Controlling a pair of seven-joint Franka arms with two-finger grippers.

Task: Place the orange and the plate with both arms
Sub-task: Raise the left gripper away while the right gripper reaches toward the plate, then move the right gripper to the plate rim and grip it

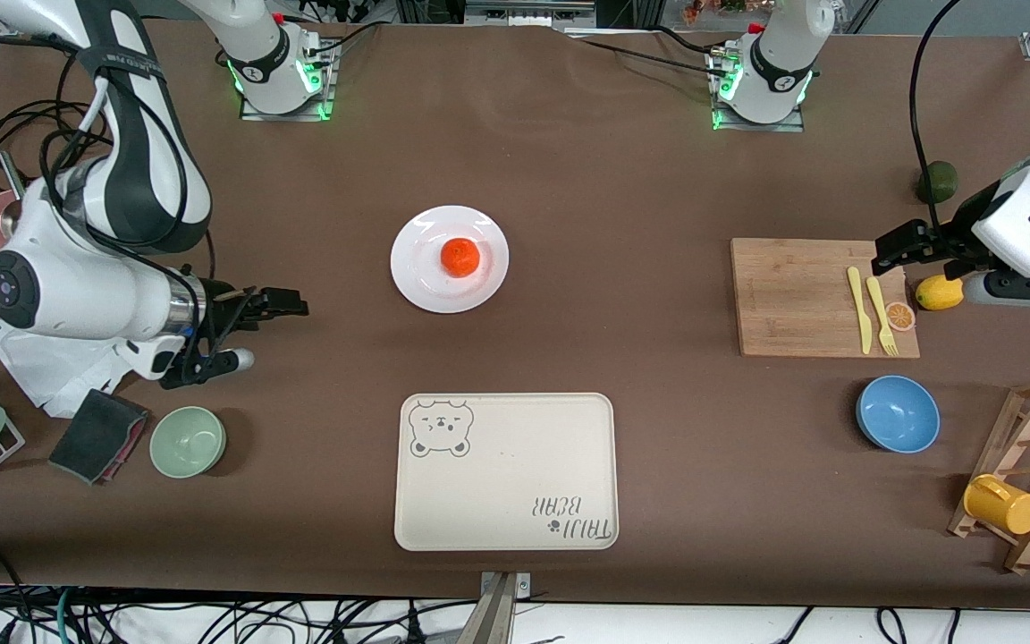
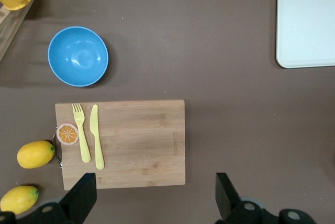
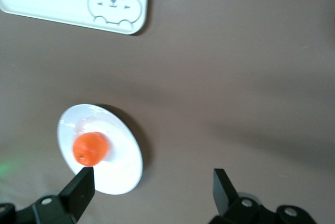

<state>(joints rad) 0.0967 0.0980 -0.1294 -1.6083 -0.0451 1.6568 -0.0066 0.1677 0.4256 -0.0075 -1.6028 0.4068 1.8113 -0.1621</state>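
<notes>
The orange [image 1: 460, 257] lies on the white plate [image 1: 417, 268] on the brown table, farther from the front camera than the bear-print tray [image 1: 506, 470]. Both show in the right wrist view, the orange [image 3: 90, 149] on the plate [image 3: 123, 169]. My right gripper [image 1: 278, 309] is open and empty, up over the bare table toward the right arm's end, apart from the plate. My left gripper [image 1: 892, 248] is open and empty over the edge of the cutting board [image 1: 806, 295] at the left arm's end; its fingers [image 2: 79, 199] frame that board's edge [image 2: 136, 145].
On the board lie a yellow knife [image 1: 856, 309], a yellow fork [image 1: 882, 313] and an orange-slice disc [image 1: 900, 315]. A lemon [image 1: 938, 292], a blue bowl [image 1: 897, 413], a wooden rack with a yellow cup [image 1: 1002, 504], a green bowl [image 1: 187, 441] and a dark sponge [image 1: 99, 434] stand around.
</notes>
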